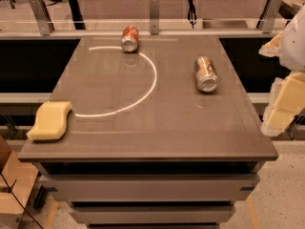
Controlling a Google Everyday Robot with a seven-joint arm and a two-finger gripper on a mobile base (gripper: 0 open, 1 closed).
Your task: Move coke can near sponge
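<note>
The coke can, red with a silver top, lies on its side at the far edge of the brown table, left of centre. The sponge, a pale yellow wavy foam block, lies at the table's front left corner, partly over the left edge. My gripper shows as pale yellow and white parts at the right edge of the view. It is beyond the table's right side and far from both the can and the sponge. It holds nothing that I can see.
A silver-and-brownish can lies on its side right of the table's centre. A bright curved light reflection crosses the tabletop. A rail with metal posts runs behind the table. Drawers sit below the tabletop.
</note>
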